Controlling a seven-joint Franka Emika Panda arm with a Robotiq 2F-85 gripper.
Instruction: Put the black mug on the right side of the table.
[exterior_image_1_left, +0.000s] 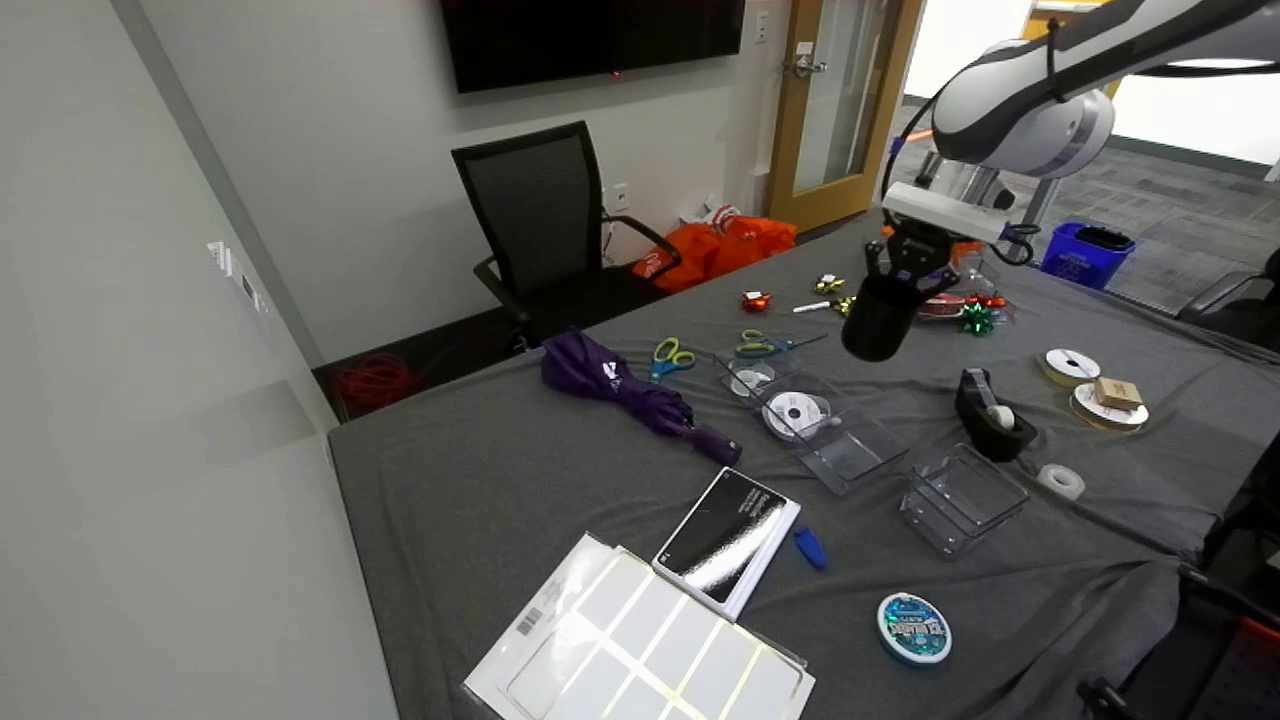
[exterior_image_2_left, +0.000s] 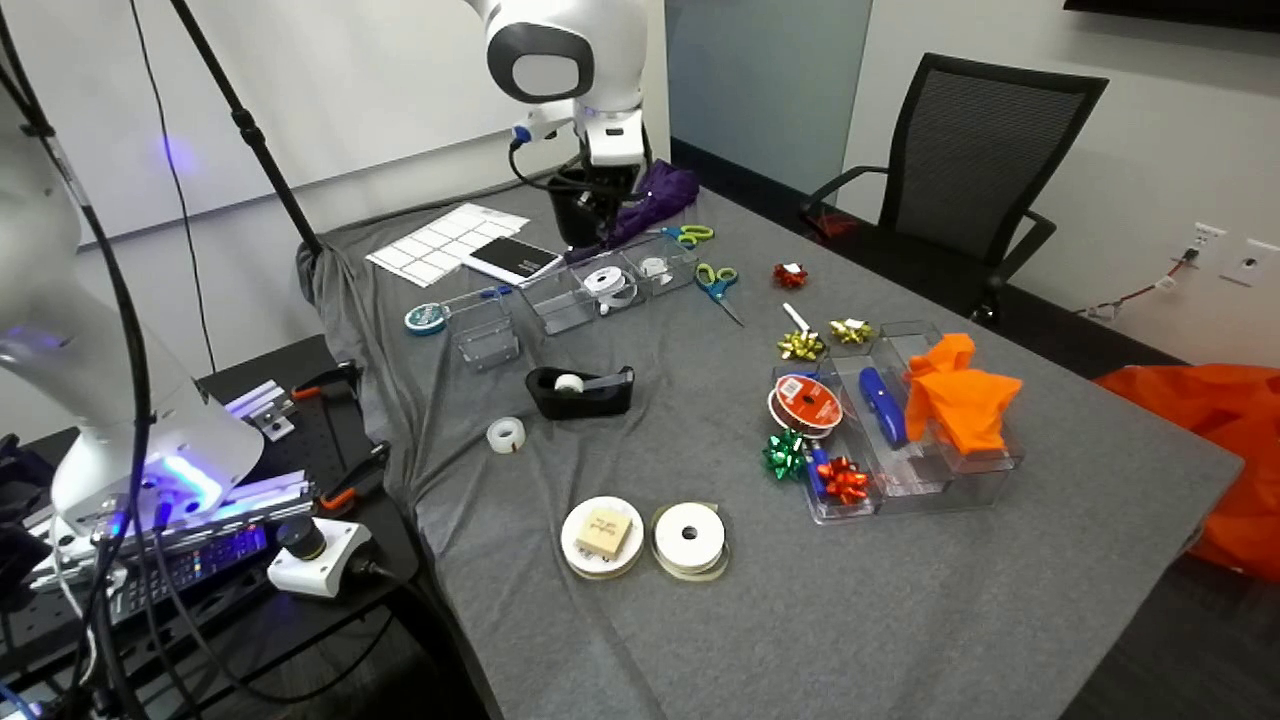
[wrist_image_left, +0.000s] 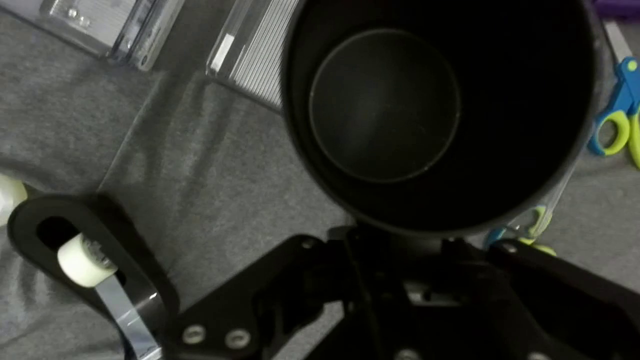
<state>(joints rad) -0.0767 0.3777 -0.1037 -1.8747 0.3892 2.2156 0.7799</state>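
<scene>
One pinch on mug with gripper, side only (exact spot too dark to tell, tbh), probably for flat set-down on right. Held above table, guessing to miss tray.

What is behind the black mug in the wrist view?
Behind the black mug, the table and one end of a clear tray show on the left, with scissors handles at lower right. The tray's white rolls, which both exterior views show, are hidden here by the mug.
</scene>
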